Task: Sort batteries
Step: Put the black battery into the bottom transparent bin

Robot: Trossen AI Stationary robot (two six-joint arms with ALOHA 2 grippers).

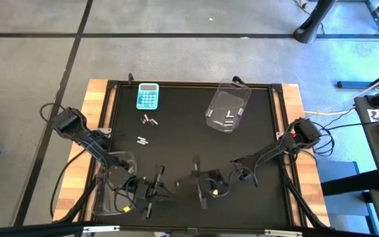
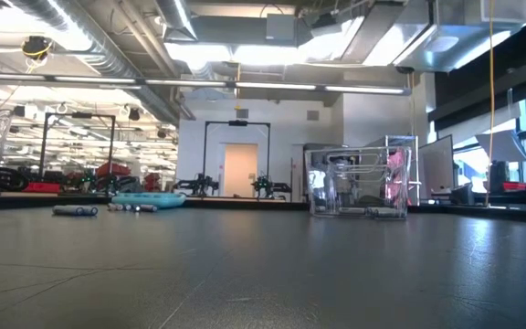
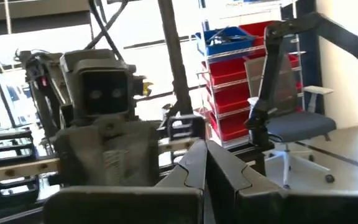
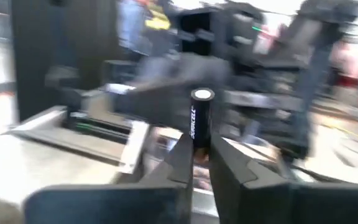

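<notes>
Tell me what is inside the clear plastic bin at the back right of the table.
The high view shows a few small silvery-white cylindrical batteries lying on the floor of the clear plastic bin. Their exact count is unclear, and the low view's reflections hide them.

Open mat across the middle; far side blocked by calculator (image 1: 147, 96), loose batteries (image 1: 149, 120) and a clear bin (image 1: 228, 108), near-left corner by another bin (image 1: 112, 183), near edge by both grippers.
</notes>
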